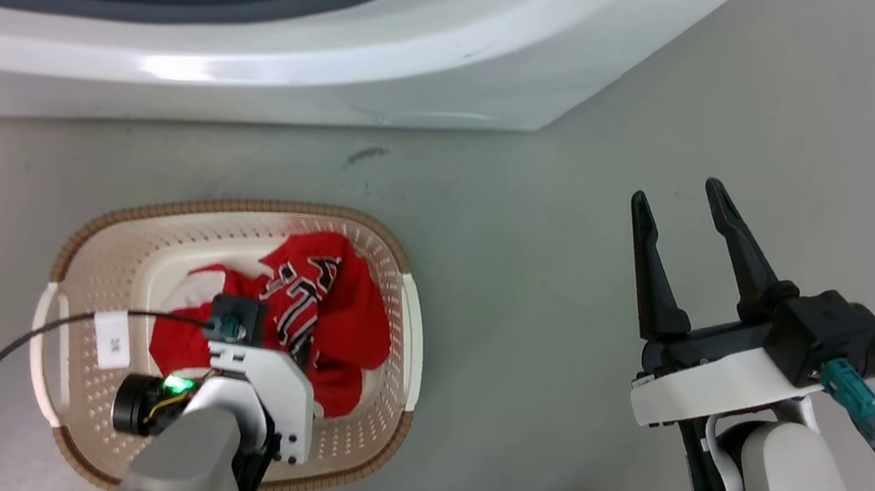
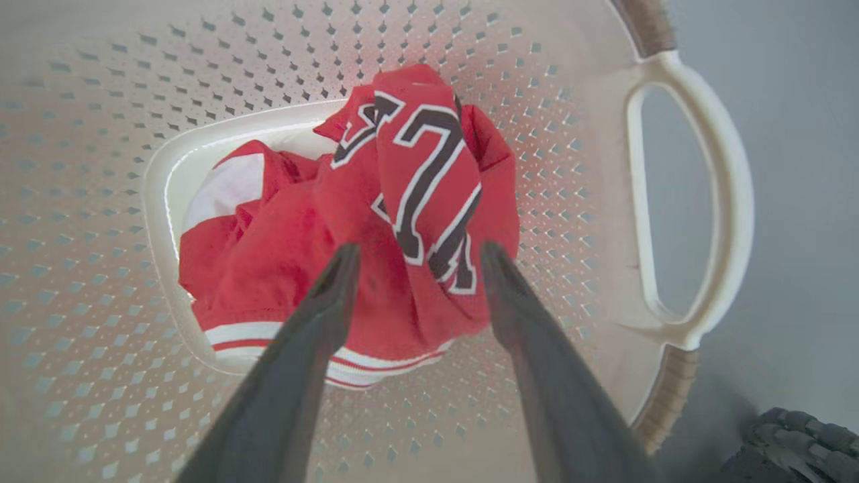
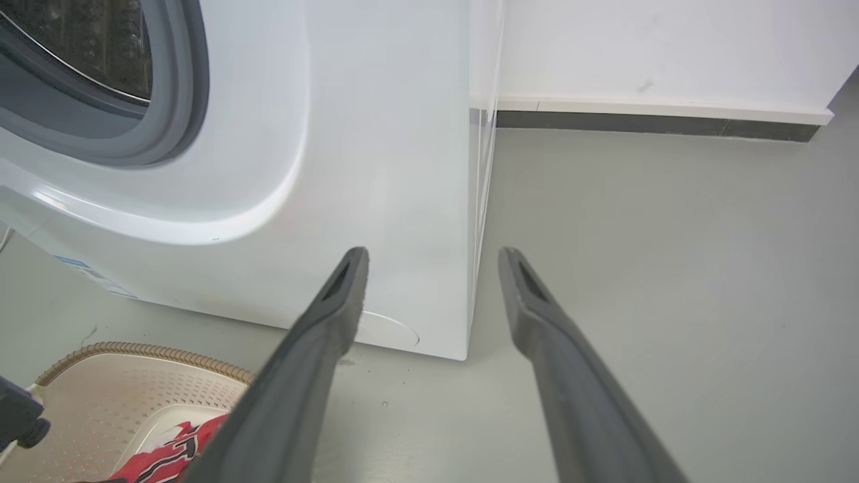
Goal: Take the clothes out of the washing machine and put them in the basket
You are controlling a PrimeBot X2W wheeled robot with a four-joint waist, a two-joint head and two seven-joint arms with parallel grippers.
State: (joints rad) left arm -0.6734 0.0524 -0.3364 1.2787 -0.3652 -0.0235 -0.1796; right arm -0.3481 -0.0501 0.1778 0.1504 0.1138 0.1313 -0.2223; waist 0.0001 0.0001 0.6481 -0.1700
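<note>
While left fingers (image 2: pixel 302 349) gape, clothes (image 2: pixel 376 221) occupy basket (image 2: pixel 100 134).

soft red cloth (image 2: pixel 349 221), perforated plastic basket (image 2: pixel 100 134)

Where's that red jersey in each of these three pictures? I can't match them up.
Head view: red jersey lower left, inside the basket.
Left wrist view: red jersey at centre, beyond the open left pincer.
Right wrist view: red jersey in the bottom left corner.
Shared landmark: the basket's brown woven rim.
</note>
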